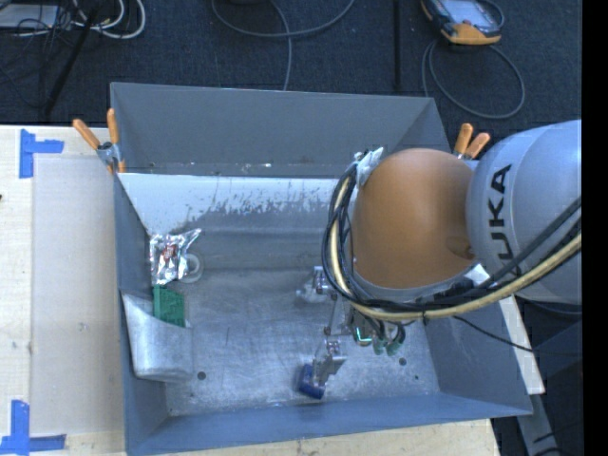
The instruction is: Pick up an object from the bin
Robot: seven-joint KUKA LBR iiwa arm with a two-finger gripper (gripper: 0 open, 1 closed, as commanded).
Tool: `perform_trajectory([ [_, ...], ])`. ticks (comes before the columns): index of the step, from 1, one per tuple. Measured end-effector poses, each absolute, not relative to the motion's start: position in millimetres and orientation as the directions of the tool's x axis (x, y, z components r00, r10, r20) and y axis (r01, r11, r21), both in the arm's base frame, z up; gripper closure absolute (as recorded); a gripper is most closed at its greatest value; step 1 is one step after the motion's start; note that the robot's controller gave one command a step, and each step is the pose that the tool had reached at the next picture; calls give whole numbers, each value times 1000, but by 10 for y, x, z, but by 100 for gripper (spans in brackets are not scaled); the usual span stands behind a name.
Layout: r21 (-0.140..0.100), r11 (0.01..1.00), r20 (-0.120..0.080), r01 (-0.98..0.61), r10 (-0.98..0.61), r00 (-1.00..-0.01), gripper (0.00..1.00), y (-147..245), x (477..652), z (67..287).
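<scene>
Orange domed wrist cover, with black and cream cables looped round it: part of the arm, which entered from the right and stood over the right half of the bin.

Grey metal bin: sloped walls, scuffed floor. It held three loose items.

- Pale grey folded sheet, against the left wall near the front.
- Crumpled silver foil wrapper, by the left wall, further back.
- Small green flat rectangular card, between those two, at the sheet's upper edge.

Jaws: reaching out from beneath the cover, one finger with a dark blue tip. Whether they were open or closed could not be told, and nothing was seen between them.

Risks, as judged:
- The card was small and lay low, so a slightly misaligned descent could nudge it toward the left wall or send it skidding across the metal.
- The jaws might then close on nothing.
- Going too deep could strike the bin floor.
</scene>
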State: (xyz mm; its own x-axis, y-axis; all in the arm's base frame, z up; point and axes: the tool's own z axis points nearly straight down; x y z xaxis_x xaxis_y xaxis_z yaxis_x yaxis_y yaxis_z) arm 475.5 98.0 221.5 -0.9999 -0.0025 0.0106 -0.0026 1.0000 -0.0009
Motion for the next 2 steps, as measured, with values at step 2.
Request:
perform_trajectory([
  [2, -1, 974, -17, -227, -227, -974, 0, 501, 4807, 790],
])
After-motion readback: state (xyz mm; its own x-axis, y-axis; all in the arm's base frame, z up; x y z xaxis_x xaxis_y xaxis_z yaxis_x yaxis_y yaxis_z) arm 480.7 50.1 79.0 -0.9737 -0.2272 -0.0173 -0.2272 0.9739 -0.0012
